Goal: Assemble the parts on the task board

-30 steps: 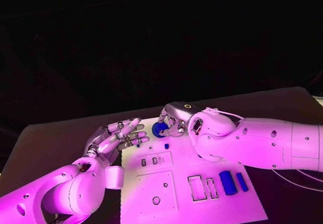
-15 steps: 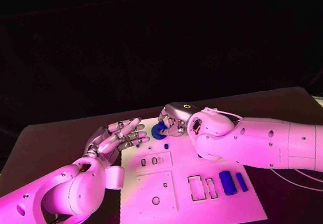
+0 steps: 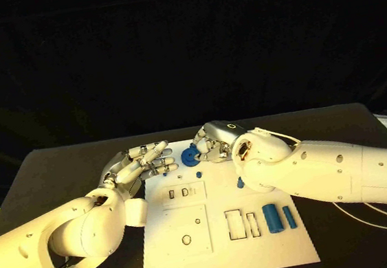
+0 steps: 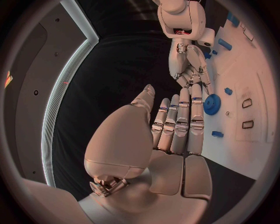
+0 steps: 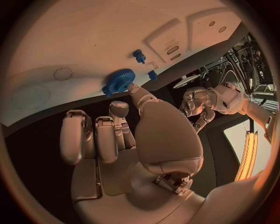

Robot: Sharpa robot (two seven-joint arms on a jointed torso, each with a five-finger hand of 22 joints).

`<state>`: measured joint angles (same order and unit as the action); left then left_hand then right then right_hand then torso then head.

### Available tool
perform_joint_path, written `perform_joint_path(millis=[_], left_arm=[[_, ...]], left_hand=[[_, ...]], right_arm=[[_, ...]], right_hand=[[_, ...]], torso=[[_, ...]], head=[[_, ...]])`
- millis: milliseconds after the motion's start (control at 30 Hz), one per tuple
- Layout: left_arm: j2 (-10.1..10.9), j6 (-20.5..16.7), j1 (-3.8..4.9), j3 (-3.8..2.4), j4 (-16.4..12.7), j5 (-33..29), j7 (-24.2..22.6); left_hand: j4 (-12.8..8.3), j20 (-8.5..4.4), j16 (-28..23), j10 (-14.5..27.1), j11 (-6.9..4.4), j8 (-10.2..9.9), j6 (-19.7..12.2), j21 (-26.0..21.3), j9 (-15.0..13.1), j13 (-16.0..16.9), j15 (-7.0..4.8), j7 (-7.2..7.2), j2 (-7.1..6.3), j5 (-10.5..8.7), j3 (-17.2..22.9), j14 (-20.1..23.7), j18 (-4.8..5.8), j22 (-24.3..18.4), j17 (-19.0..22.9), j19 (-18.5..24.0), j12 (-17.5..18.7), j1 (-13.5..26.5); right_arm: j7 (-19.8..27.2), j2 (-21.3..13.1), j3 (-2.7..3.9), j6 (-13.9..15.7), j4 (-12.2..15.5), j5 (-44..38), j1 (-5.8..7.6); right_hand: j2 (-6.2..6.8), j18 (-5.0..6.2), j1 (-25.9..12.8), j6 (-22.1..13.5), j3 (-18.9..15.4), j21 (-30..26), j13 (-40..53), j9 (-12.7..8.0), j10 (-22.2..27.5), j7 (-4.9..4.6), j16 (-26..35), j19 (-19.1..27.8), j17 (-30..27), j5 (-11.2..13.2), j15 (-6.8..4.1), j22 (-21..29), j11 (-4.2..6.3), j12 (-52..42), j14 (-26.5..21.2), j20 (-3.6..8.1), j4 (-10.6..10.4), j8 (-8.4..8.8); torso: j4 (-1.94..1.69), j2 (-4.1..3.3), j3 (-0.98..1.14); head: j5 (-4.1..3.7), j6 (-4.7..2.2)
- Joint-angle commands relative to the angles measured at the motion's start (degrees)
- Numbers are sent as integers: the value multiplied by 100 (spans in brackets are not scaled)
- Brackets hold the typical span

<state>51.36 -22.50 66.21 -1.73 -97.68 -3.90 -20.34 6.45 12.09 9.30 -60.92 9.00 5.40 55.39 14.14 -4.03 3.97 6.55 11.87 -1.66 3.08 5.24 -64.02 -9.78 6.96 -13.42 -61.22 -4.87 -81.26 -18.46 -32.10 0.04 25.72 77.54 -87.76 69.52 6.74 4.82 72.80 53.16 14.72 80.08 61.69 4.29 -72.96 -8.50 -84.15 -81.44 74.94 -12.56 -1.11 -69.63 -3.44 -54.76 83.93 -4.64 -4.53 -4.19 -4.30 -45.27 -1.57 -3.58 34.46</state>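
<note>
Here the right robot hand (image 3: 218, 145) is letting go of the toothed blue gear (image 3: 191, 155) at the task board's (image 3: 228, 247) far edge. The left robot hand (image 3: 144, 163), fingers spread, stays just beside it, holding nothing.

A black table (image 3: 69, 169) is seen, on whose middle the white task board (image 3: 228, 250) is laid flat, reaching from the near edge toward the far side, with dark tabletop left bare to left and right.
</note>
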Motion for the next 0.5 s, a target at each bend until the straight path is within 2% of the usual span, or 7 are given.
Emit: perform_joint_path(millis=[33, 100, 267, 367, 433, 500], left_arm=[[10, 125, 6, -4, -14, -17, -23], [26, 122, 6, -4, -18, -17, -23], [59, 112, 6, -4, -21, -17, -26], [52, 115, 6, -4, -12, -17, -28], [43, 117, 6, -4, -5, -17, -27], [35, 120, 6, -4, -1, -17, -26]], left_hand=[[-33, -5, -25, -27, 3, -28, 27, -25, 6, -6, -34, 7, 34, -18, -8, -9, -53, 0, -5, -35, 30, -18], [-33, -5, -25, -27, 3, -28, 27, -25, 6, -6, -34, 7, 34, -18, -8, -9, -53, 0, -5, -35, 30, -18], [-38, -5, -27, -25, 3, -31, 26, -26, 7, -7, -34, 7, 35, -18, -6, -6, -52, -1, -8, -34, 33, -18], [-38, -5, -27, -25, 3, -31, 26, -26, 7, -7, -34, 7, 35, -18, -6, -6, -52, -1, -8, -34, 33, -18], [-38, -5, -27, -25, 3, -31, 26, -26, 7, -7, -34, 7, 35, -18, -6, -6, -52, -1, -8, -34, 33, -18], [-38, -5, -27, -25, 3, -31, 26, -26, 7, -7, -34, 7, 35, -18, -6, -6, -52, -1, -8, -34, 33, -18]], right_arm=[[306, -255, 13, 311, 272, 374, 2], [395, -431, 20, 280, 431, 512, 17], [508, -725, 31, 15, 670, 743, 82], [465, -723, 33, -169, 676, 777, 96], [415, -681, 33, -288, 652, 774, 101], [358, -609, 32, -399, 600, 759, 104]], right_hand=[[3, -72, 72, 79, -19, 4, 43, 10, -58, -5, 0, -9, 471, -49, 0, -13, 15, -65, 394, -20, 4, -43], [-19, -76, 91, 130, -8, 14, 85, 16, -90, 5, -3, -18, 479, -78, -8, -31, 24, -119, 396, -13, 9, -62], [7, -85, 78, 137, -33, 37, 124, 11, -119, 7, -24, -38, 516, -97, -11, -77, 25, -169, 405, -8, 9, -56], [17, -87, 57, 103, -57, 41, 120, -1, -119, 1, -33, -41, 532, -95, -10, -84, 21, -165, 408, -6, -2, -29], [14, -88, 59, 85, -61, 44, 129, -8, -126, -2, -36, -42, 538, -95, -9, -88, 19, -176, 410, -6, -3, -15], [0, -90, 72, 66, -57, 49, 136, -14, -130, -6, -41, -46, 547, -99, -8, -97, 17, -184, 412, -6, 1, 0]], torso=[[9, 5, 2], [20, 7, 0], [76, 6, 19], [79, 8, 30], [62, 8, 30], [59, 7, 20]], head=[[0, -10], [14, -22], [34, -56], [59, -60], [48, -55], [41, -59]])
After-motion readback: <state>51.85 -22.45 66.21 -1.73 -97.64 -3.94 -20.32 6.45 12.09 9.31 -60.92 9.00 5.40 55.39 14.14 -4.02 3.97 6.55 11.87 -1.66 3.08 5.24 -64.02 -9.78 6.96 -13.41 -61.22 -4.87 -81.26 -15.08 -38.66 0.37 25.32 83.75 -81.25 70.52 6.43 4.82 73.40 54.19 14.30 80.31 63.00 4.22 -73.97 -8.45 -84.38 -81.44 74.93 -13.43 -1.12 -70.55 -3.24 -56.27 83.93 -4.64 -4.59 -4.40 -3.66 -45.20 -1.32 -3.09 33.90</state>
